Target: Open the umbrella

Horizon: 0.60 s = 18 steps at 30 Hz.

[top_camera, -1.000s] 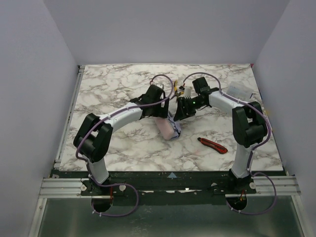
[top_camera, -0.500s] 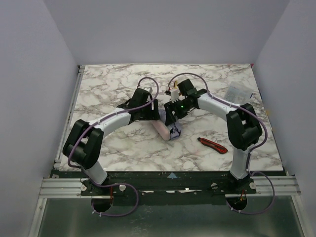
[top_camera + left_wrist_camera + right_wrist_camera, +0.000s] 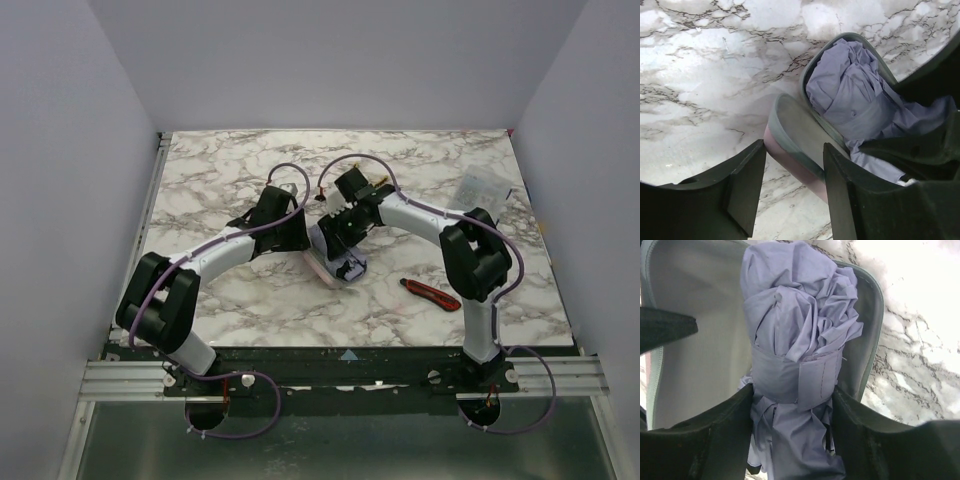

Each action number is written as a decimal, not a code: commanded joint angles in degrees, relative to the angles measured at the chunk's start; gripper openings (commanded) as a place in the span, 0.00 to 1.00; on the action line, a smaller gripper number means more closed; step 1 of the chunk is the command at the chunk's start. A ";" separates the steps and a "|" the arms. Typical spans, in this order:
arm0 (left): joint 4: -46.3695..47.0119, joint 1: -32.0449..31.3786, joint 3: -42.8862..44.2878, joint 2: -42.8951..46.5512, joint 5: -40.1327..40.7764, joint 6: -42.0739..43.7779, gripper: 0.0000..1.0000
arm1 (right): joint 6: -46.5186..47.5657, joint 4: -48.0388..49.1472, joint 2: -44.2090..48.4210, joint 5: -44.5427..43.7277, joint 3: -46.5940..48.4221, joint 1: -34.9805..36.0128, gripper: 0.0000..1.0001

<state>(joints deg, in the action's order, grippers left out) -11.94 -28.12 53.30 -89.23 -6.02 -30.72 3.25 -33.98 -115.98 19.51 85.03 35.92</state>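
The umbrella (image 3: 790,315) is a folded lavender bundle bound by its strap, lying in one half of an open pale pink capsule case (image 3: 800,130). In the top view the umbrella (image 3: 343,264) and case (image 3: 322,266) sit mid-table between both arms. My right gripper (image 3: 792,400) has a finger pressed on each side of the bundle just below the strap. The left gripper (image 3: 794,160) straddles the rim of the case's empty half; the right finger touches it, while a gap shows at the left finger. Shaft and handle are hidden.
A red-and-black utility knife (image 3: 432,295) lies on the marble table (image 3: 220,170) to the right of the case. A small clear object (image 3: 480,187) rests at the back right. Grey walls enclose the table on three sides.
Both arms have swung left and down onto the case. The left jaws have narrowed around the case's empty half. The right jaws have come onto the umbrella bundle.
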 commanded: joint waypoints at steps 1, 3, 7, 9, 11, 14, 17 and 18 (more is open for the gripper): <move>-1.00 1.17 -0.57 0.07 2.95 0.42 0.48 | 4.25 -2.94 -4.29 -7.14 0.51 0.52 0.45; -1.93 1.57 -0.02 -0.60 3.64 1.04 0.47 | 4.74 -3.71 -4.22 -5.43 2.02 0.54 0.29; -3.90 1.73 1.30 -2.01 5.20 2.46 0.49 | 4.12 -2.16 -2.12 -0.29 3.29 -0.39 0.00; -4.39 2.01 1.93 -2.12 5.58 3.11 0.50 | 2.33 -2.19 -2.04 3.32 5.30 -2.15 0.00; -5.25 2.46 2.60 -2.14 7.61 3.94 0.50 | 1.23 -2.34 -2.20 9.45 7.66 -4.56 0.00; -6.89 3.10 4.11 -2.61 9.99 4.46 0.49 | -1.11 -0.93 -2.32 16.77 10.58 -7.59 0.00; -6.92 4.01 5.13 -2.87 10.62 5.32 0.52 | -2.99 1.10 -2.27 22.17 12.84 -9.52 0.00; -6.56 4.25 5.43 -2.81 10.30 6.02 0.57 | -3.07 1.75 -2.31 23.77 13.73 -9.99 0.00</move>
<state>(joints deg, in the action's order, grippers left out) -17.19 -25.19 56.16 -91.31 0.97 -27.20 2.98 -36.07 -118.52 32.08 94.15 28.08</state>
